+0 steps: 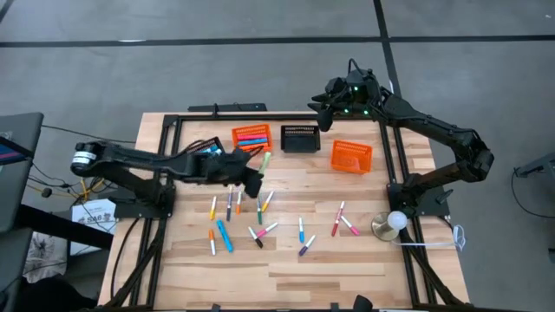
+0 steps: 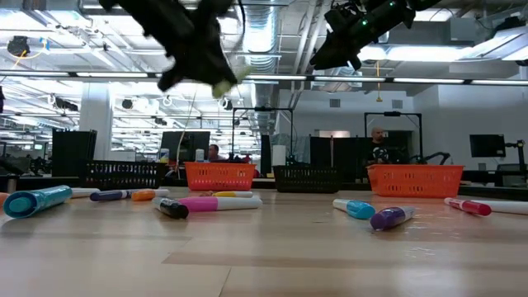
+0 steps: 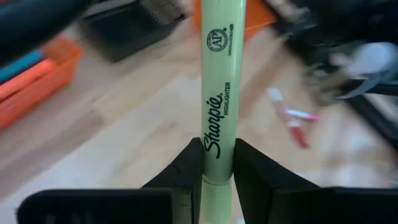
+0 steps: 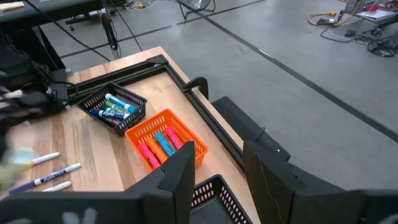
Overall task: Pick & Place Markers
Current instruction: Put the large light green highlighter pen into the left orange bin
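My left gripper (image 1: 255, 176) hangs above the table's middle left, shut on a pale green highlighter marker (image 3: 217, 93) that juts out past its fingers (image 1: 264, 161). Below it, several markers (image 1: 227, 234) in mixed colours lie flat on the wooden table. My right gripper (image 4: 221, 171) hovers open over the far side, above a black mesh basket (image 1: 299, 137), with nothing between its fingers. An orange basket (image 1: 251, 136) holds pink and orange markers. Another black basket (image 4: 112, 107) holds blue ones. My left gripper pinches the highlighter's barrel (image 3: 217, 163) between its two fingers, close to one end. The fingers come from the table's left, slanting downward, and the pen runs crosswise to them. The highlighter is lifted clear of the table.
A second orange basket (image 1: 351, 156) stands at the far right. A white ball on a round stand (image 1: 395, 222) sits by the right edge. Black frame rails (image 1: 392, 156) border the table. People stand in the room behind (image 2: 378, 144).
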Controlling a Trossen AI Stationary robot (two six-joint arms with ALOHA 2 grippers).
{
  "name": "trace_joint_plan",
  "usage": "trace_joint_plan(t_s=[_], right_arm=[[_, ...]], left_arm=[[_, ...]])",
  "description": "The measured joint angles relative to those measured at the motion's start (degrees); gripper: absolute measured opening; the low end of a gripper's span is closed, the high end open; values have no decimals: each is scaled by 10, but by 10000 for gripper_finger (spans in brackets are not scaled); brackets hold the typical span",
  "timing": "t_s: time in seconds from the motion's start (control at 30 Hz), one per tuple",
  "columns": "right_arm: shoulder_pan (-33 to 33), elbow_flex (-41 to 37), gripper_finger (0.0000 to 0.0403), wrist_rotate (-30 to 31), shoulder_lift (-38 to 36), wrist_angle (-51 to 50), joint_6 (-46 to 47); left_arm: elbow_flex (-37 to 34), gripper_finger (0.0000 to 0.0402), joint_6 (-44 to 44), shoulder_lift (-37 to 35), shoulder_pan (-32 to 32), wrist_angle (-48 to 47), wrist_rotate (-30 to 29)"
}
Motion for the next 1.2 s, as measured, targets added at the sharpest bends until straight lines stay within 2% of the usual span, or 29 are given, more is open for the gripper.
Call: trace_joint_plan(t_s=[0.2, 0.37, 0.77, 1.2], right_arm=[[0, 0, 124, 0, 0, 0, 0], [0, 0, 124, 0, 0, 0, -1], [0, 0, 124, 0, 0, 20, 0], [0, 0, 124, 1, 0, 37, 1]], left_arm=[[0, 71, 10, 80, 79, 4, 72], [12, 70, 35, 121, 124, 3, 90], [100, 71, 298, 135, 237, -6, 122], [196, 71, 546, 135, 315, -163, 117]])
